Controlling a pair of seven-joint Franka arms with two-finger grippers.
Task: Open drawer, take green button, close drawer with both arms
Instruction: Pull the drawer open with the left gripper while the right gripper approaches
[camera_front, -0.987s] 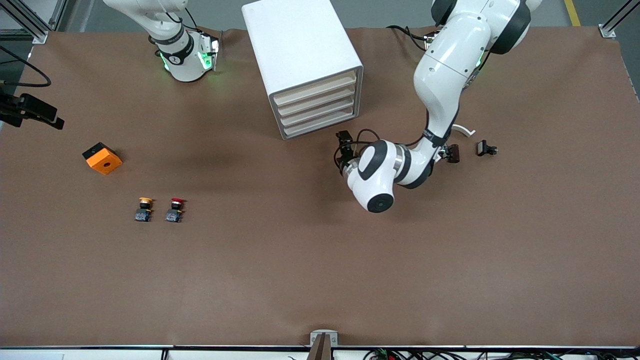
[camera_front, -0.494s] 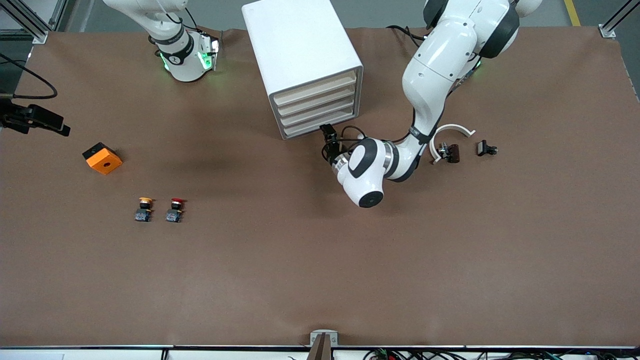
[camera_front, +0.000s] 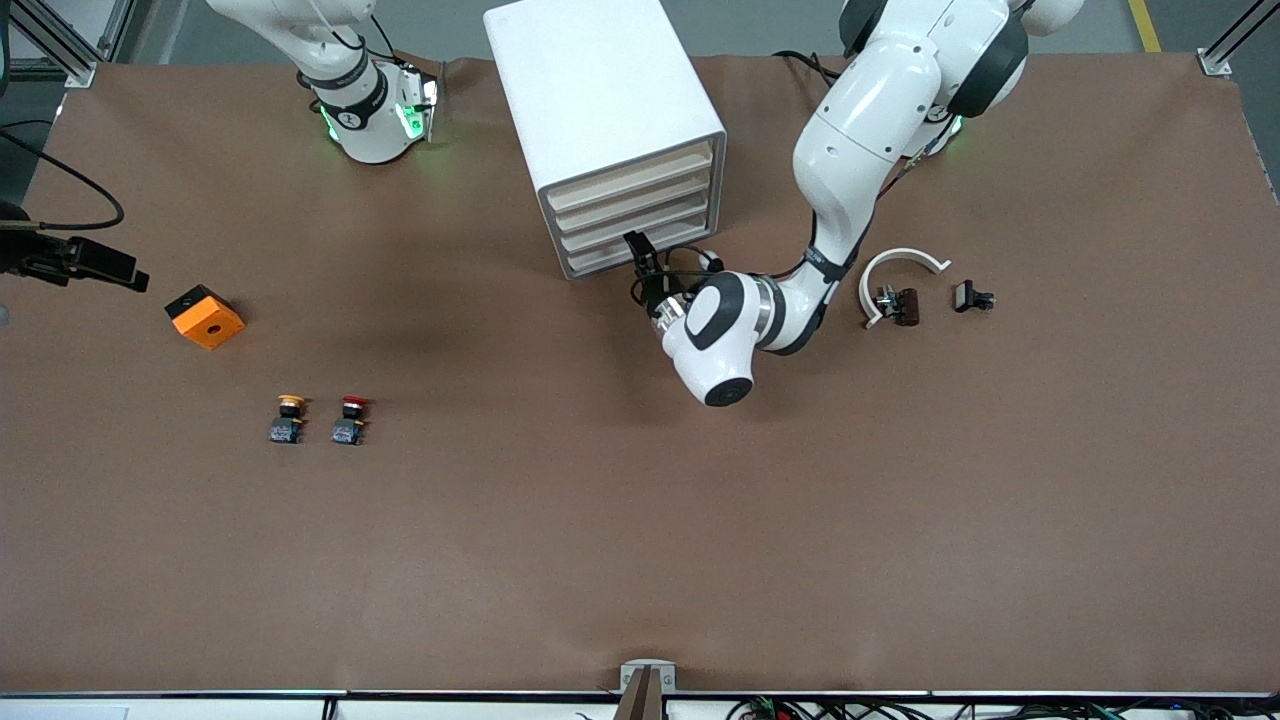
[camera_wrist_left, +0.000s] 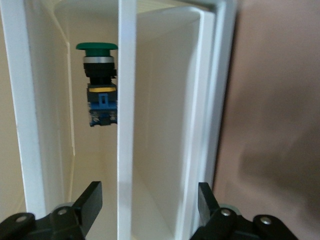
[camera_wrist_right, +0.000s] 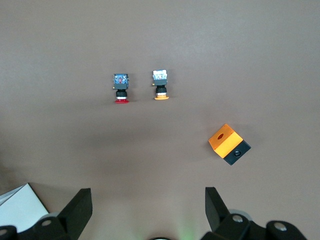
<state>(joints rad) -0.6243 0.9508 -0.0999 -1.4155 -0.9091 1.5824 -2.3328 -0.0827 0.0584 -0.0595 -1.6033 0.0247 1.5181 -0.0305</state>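
Observation:
The white drawer cabinet (camera_front: 600, 100) stands near the arms' bases, its stacked compartments open at the front. My left gripper (camera_front: 640, 252) is at the lowest compartments, a little above the table. In the left wrist view it (camera_wrist_left: 150, 200) is open, its jaws straddling a white front slat (camera_wrist_left: 127, 125) without touching it. The green-capped button (camera_wrist_left: 100, 85) on its black-and-blue base shows inside the cabinet in that view; it is hidden in the front view. My right gripper (camera_wrist_right: 148, 200) is open and empty, high over the right arm's end of the table (camera_front: 110, 268).
A yellow-capped button (camera_front: 289, 418) and a red-capped button (camera_front: 351, 419) stand side by side, with an orange-and-black box (camera_front: 204, 316) nearby. A white curved piece (camera_front: 900, 262), a brown part (camera_front: 903, 306) and a small black part (camera_front: 972, 296) lie toward the left arm's end.
My left gripper has moved in from beside the cabinet up to its lowest compartments. The right gripper has drifted slightly over its end of the table.

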